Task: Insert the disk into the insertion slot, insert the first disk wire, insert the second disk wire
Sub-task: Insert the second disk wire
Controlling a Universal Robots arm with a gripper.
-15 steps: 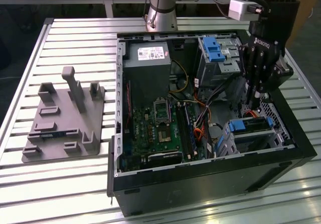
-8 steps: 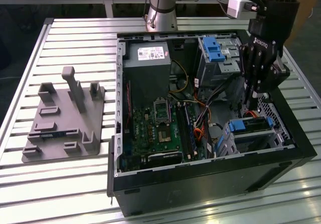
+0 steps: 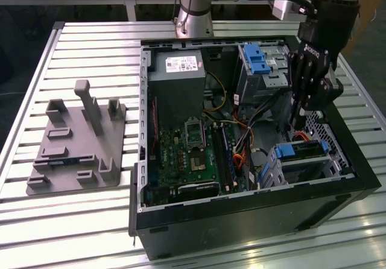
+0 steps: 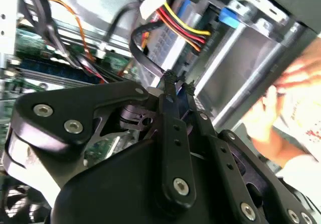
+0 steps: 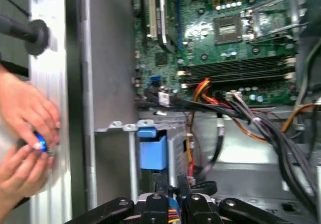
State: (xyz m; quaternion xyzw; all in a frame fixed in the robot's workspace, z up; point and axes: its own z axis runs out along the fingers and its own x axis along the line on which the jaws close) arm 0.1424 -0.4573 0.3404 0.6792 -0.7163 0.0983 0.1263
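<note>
PC case (image 3: 241, 221) open on the table. Disk (image 3: 301, 150) already sits in the insertion slot (image 3: 307, 167), near right corner in the exterior view. Gripper (image 3: 300, 119) just above it, fingers pinched on a black wire (image 4: 143, 53). Wires not visibly plugged yet.

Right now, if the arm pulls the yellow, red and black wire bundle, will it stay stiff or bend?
Probably floppy: the wire bundle already curves loosely away from its white plug. Likely light, being a few thin strands. It may snag rather than slide freely, since other cables crowd the case.
</note>
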